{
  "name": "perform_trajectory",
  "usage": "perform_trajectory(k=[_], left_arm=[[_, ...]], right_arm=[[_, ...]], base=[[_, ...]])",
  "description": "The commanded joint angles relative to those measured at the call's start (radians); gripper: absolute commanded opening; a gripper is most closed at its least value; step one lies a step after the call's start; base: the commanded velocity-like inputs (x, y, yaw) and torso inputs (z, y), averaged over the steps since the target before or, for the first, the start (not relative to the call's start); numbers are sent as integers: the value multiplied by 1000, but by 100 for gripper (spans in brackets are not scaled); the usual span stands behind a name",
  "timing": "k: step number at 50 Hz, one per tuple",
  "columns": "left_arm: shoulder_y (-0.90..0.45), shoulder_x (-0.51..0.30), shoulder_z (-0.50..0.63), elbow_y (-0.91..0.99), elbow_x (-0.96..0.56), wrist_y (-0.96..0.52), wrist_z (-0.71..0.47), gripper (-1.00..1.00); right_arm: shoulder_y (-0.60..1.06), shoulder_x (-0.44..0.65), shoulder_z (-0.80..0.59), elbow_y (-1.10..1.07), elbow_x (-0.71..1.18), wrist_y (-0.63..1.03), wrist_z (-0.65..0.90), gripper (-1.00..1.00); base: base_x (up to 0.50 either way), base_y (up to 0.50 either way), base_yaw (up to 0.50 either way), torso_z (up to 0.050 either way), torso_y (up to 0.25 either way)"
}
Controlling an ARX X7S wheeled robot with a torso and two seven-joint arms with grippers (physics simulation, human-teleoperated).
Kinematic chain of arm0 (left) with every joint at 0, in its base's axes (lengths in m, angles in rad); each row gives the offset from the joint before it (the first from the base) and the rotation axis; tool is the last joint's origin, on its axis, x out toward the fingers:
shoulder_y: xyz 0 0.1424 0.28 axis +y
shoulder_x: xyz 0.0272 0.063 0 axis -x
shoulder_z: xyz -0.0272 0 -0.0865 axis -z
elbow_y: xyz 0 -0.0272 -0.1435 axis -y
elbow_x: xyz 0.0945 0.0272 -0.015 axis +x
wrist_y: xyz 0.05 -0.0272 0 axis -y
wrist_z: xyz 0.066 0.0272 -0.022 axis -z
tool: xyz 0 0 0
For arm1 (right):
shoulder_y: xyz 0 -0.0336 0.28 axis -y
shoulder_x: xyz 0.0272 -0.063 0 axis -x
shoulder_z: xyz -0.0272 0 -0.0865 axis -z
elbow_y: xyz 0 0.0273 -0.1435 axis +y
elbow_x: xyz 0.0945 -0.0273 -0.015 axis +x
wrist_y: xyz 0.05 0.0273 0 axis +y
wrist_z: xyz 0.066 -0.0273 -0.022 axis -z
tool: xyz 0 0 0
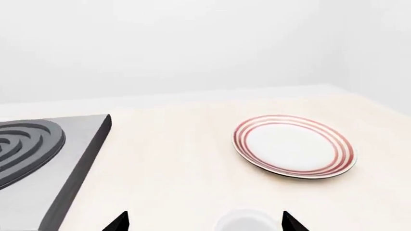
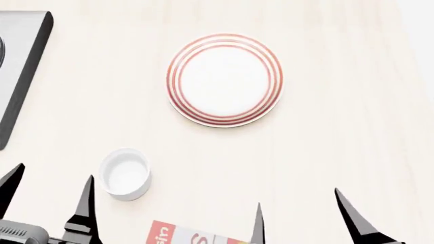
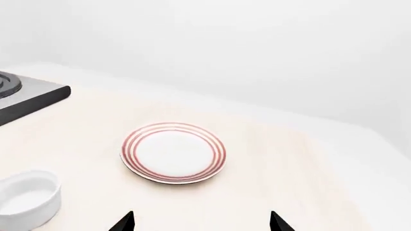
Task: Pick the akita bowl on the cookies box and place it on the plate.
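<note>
The plate point(image 2: 224, 80), white with red rings, lies alone on the pale wooden counter and also shows in the wrist views, plate point(image 1: 293, 146) and plate point(image 3: 173, 152). A corner of the red and white cookies box point(image 2: 182, 236) peeks in at the head view's near edge, between my two arms. The akita bowl is out of view. My left gripper point(image 2: 55, 171) point(image 1: 205, 214) hangs open near the counter's front left. My right gripper point(image 2: 297, 197) point(image 3: 201, 214) is open too, on the near side of the plate. Neither holds anything.
A plain white cup point(image 2: 125, 174) point(image 1: 244, 221) point(image 3: 26, 197) stands just right of my left gripper's fingers. A grey stove point(image 2: 20, 61) point(image 1: 38, 154) point(image 3: 26, 98) with a coil burner fills the far left. A white wall rises behind the counter.
</note>
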Motion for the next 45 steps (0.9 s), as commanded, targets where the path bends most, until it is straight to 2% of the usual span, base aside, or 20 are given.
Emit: perform_trajectory(k=[1,4,7,11,14,16,17,19,21,25,31,35,37,40,45], left_arm=[[-60,-4,-29,30,-35,-67,57,100],[-60,-8,-19,32,-24,-60,62,100],[-62,-8,-14,27,-25,-62,64,100],[-65,-7,-11,25,-23,-64,61,100],[-64,-3,-6,13,-18,-57,62,100],[-63,-2,-9,15,-23,-61,58,100],[-64,-3,-11,17,-24,-62,56,100],[-68,-2,-11,13,-24,-63,56,100],[-72,-2,-10,10,-22,-62,55,100],[-75,-2,-10,8,-18,-60,52,100],[-72,-4,-5,10,-16,-57,53,100],[-69,-8,-2,18,-15,-59,51,100],[-69,-8,0,15,-13,-58,51,100],[-66,-10,3,19,-12,-57,51,100],[-66,-10,6,20,-13,-56,52,100]], right_arm=[[106,79,21,-183,75,310,-55,100],[158,109,-11,-218,89,391,-68,100],[211,142,-7,-266,197,486,-84,100],[309,308,-137,-268,401,431,84,100],[500,471,-368,-268,586,342,266,100],[612,527,-501,-268,650,287,337,100],[702,556,-611,-268,665,261,361,100],[819,589,-762,-268,697,204,408,100],[972,603,-970,-268,706,161,438,100],[1228,598,-1302,-268,731,83,522,100],[1606,519,-1833,-268,737,-100,654,100],[1826,380,-2192,-268,715,-251,761,100],[1928,267,-2375,-268,698,-354,836,100],[2019,123,-2559,-268,688,-494,929,100],[2075,-96,-2747,-268,628,-667,1067,100]], base=[[0,0,0,0,0],[0,0,0,0,0],[0,0,0,0,0],[0,0,0,0,0],[0,0,0,0,0],[0,0,0,0,0],[0,0,0,0,0],[0,0,0,0,0],[0,0,0,0,0],[0,0,0,0,0],[0,0,0,0,0],[0,0,0,0,0],[0,0,0,0,0],[0,0,0,0,0],[0,0,0,0,0]])
